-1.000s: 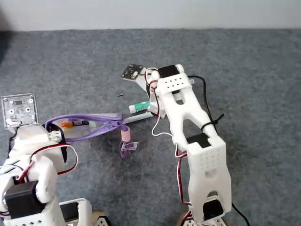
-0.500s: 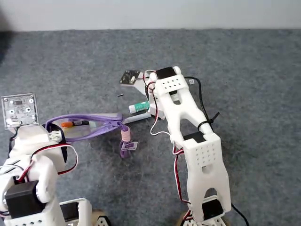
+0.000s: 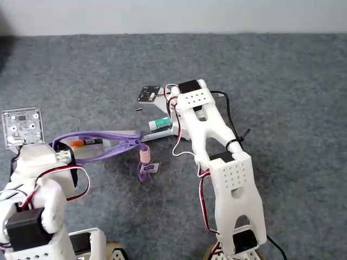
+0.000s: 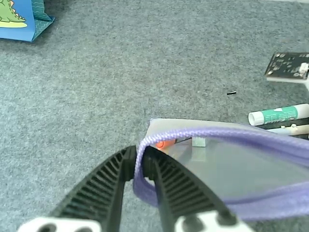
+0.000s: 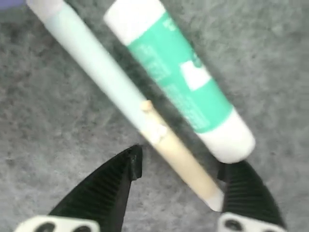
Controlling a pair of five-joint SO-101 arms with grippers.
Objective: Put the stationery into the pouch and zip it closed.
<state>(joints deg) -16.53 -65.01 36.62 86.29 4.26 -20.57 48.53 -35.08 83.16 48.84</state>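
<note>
My left pincer (image 4: 140, 162) is clamped on the rim of the pouch (image 4: 231, 166), which lies open on the table (image 4: 96, 72). My right pincer (image 5: 186, 164) gapes wide, holding nothing, astride the tip of the pen (image 5: 111, 87), with the glue stick (image 5: 178, 82) just beside it

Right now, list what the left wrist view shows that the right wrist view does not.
Left wrist view: the left pincer shut on the purple rim of the pouch, an orange item inside the pouch, and a blue box farther off. Right wrist view: the right pincer, open, astride the end of the pen. Shared: the green glue stick and the pen lying side by side on the grey carpet.
</note>
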